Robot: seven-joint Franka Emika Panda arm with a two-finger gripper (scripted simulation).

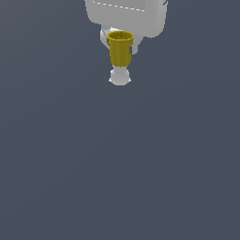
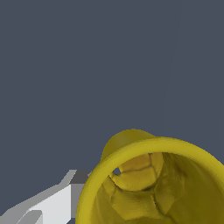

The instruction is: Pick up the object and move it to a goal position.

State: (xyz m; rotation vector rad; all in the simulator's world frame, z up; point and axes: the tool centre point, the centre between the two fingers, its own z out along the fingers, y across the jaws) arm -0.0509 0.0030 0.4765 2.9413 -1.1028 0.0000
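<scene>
Mustard-yellow cup (image 1: pixel 120 48), upright, mouth uppermost.

A small tapered body with a thicker rim is shown, narrowing toward its base. In the wrist view the cup (image 2: pixel 153 183) is seen from above: the hollow interior is exposed, its inner walls rough and faceted, with a small gap visible near the bottom.

- Mustard-yellow cup (image 1: pixel 120 49): matt, plastic-looking, smooth outside; faceted and mottled inside in the wrist view (image 2: pixel 144 192).
- White tool (image 1: pixel 120 51): smooth, hard-shelled, faint sheen, with flat grey facets.
- Slate-grey backdrop: uniform, matt, textureless.
</scene>
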